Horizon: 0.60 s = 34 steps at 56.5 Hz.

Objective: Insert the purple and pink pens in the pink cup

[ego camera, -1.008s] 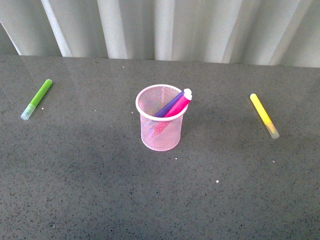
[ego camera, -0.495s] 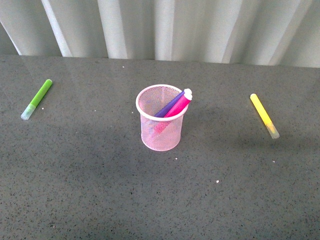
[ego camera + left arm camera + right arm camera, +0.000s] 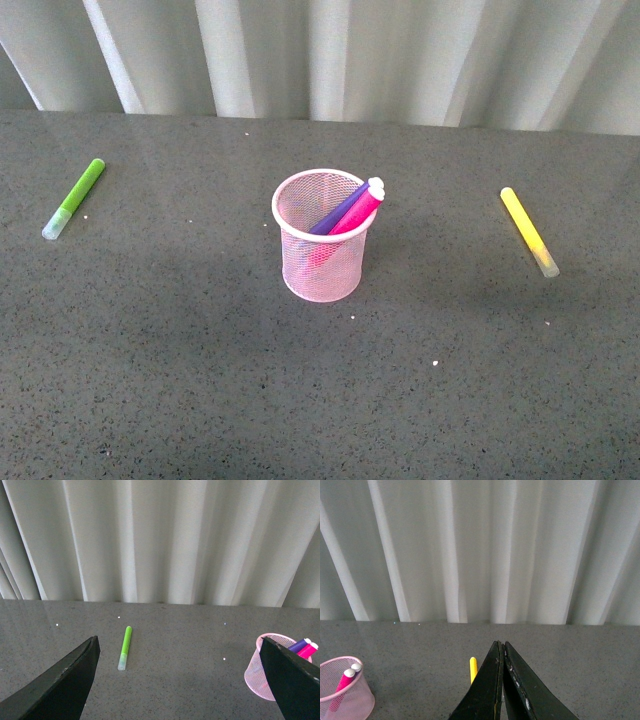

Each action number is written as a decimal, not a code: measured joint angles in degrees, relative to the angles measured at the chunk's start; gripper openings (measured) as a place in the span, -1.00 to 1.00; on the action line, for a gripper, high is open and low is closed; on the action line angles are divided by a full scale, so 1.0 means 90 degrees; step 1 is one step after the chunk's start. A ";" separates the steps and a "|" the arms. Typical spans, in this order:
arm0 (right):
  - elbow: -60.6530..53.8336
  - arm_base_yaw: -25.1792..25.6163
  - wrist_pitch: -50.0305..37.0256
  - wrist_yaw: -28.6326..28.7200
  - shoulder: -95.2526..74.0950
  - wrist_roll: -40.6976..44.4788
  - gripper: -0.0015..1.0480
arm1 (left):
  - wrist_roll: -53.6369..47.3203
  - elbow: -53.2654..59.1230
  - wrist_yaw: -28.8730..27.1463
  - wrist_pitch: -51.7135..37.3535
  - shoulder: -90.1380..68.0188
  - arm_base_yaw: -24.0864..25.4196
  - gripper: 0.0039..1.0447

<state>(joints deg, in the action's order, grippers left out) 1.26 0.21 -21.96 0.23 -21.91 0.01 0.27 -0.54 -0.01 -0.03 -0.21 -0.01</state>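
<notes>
The pink cup (image 3: 322, 238) stands upright mid-table. Inside it lean the purple pen (image 3: 338, 210) and the pink pen (image 3: 356, 214), their pale caps resting against its right rim. Neither arm shows in the front view. In the left wrist view my left gripper (image 3: 180, 645) is open and empty, its two dark fingers wide apart, with the pink cup (image 3: 257, 672) beside one finger and the purple pen (image 3: 300, 645) poking out. In the right wrist view my right gripper (image 3: 501, 645) is shut on nothing; the pink cup (image 3: 347, 690) with the pink pen (image 3: 342, 682) sits off to one side.
A lime-green marker (image 3: 74, 198) lies on the grey table at the far left, also seen as the green marker (image 3: 125, 647) between the left fingers. A yellow marker (image 3: 528, 231) lies at the right, partly hidden behind the right fingers as the yellow marker (image 3: 473, 669). Pale curtains hang behind.
</notes>
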 joint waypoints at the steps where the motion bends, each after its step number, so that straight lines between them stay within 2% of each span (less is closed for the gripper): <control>1: 0.0000 0.0000 0.0058 -0.0002 0.0058 0.0000 -0.93 | 0.0000 0.0000 0.0000 0.0000 0.0000 0.0000 0.88; 34: 0.0002 0.0000 0.1537 -0.0019 0.1528 -0.0002 -0.93 | 0.0000 0.0000 0.0002 0.0000 0.0000 0.0000 0.88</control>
<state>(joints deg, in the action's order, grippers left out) 1.28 0.21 -8.12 0.05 -8.16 -0.01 0.27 -0.54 0.01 -0.03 -0.21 -0.01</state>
